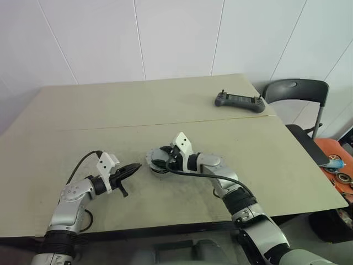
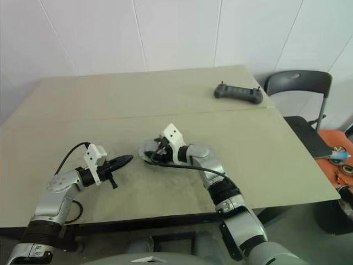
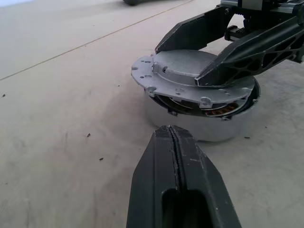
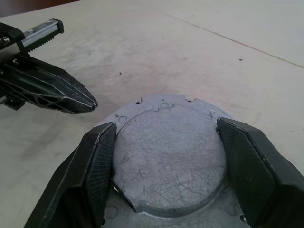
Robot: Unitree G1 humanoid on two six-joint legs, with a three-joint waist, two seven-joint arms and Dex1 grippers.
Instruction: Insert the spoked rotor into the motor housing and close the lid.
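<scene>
The right gripper [image 4: 164,164] grips the lid [image 4: 168,159], one black finger on each side of its raised grey centre, and holds it tilted over the motor housing [image 3: 216,124]. In the left wrist view one side of the lid sits low on the housing's silver wall while the other side is lifted, showing copper windings in the gap. Whether the spoked rotor is already inside cannot be told. The left gripper [image 1: 131,171] is closed and empty, its tip pointing at the housing from just beside it, not touching. The housing rests on the table [image 1: 83,118] near the middle of its front edge; a black controller [image 1: 239,101] lies well apart near the far right corner. Risk: pressed down while tilted, the lid could jam crooked or push the unsteadied housing sideways
</scene>
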